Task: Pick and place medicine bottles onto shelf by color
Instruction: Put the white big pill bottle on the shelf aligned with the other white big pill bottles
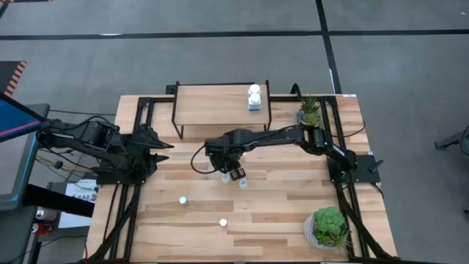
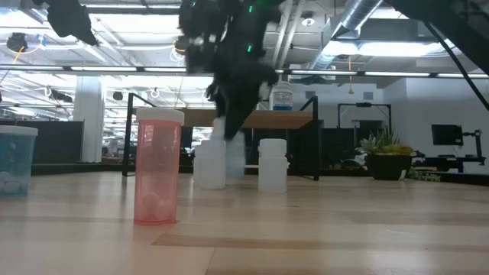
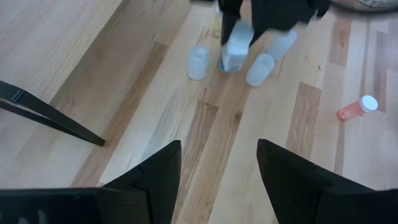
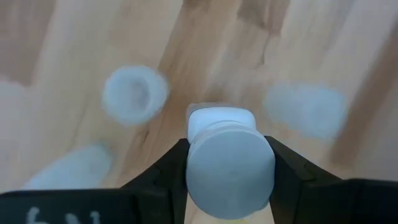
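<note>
My right gripper point(image 1: 233, 169) hangs over the table's middle, in front of the shelf point(image 1: 212, 106), and is shut on a white bottle point(image 4: 229, 168). Three more pale bottles stand on the table right around it point(image 3: 198, 62) point(image 3: 260, 68) point(image 3: 283, 43). White bottles point(image 1: 254, 97) stand on the shelf's right end. A teal-capped bottle point(image 1: 183, 199) and a pink bottle with a white cap point(image 1: 223, 222) stand nearer the front edge. My left gripper point(image 3: 219, 149) is open and empty at the table's left side. My right gripper pinches the white bottle between its two fingers at its cap and upper body point(image 4: 194, 163), one finger on each side. The fingers come from above, pointing down. The bottle hangs upright below them point(image 3: 236, 53) and seems just clear of the table.
The shelf's black legs point(image 3: 56, 118) stand close to my left gripper. A potted plant point(image 1: 311, 111) stands at the back right and a bigger one point(image 1: 327, 226) at the front right. The teal-capped bottle and the pink bottle stand between the bottle cluster and the front edge.
</note>
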### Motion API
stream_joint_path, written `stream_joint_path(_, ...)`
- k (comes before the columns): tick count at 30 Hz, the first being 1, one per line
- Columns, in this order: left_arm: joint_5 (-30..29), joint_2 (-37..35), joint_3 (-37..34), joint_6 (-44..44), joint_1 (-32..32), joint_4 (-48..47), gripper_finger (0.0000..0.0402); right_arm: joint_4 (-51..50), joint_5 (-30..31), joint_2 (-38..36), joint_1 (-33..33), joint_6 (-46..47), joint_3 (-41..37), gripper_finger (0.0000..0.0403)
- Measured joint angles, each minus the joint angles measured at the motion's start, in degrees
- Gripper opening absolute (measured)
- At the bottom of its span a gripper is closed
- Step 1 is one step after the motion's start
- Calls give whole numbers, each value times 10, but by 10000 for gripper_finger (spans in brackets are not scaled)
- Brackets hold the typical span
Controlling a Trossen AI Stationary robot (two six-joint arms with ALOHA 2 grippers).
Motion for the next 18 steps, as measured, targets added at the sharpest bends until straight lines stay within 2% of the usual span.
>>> stream_joint_path(9, 0, 0, 0, 0, 0, 0, 196, -144, -2, -30, -19, 72, 148, 164)
stream_joint_path(18, 0, 0, 0, 0, 0, 0, 196, -189, 2, -104, -83, 129, 134, 164)
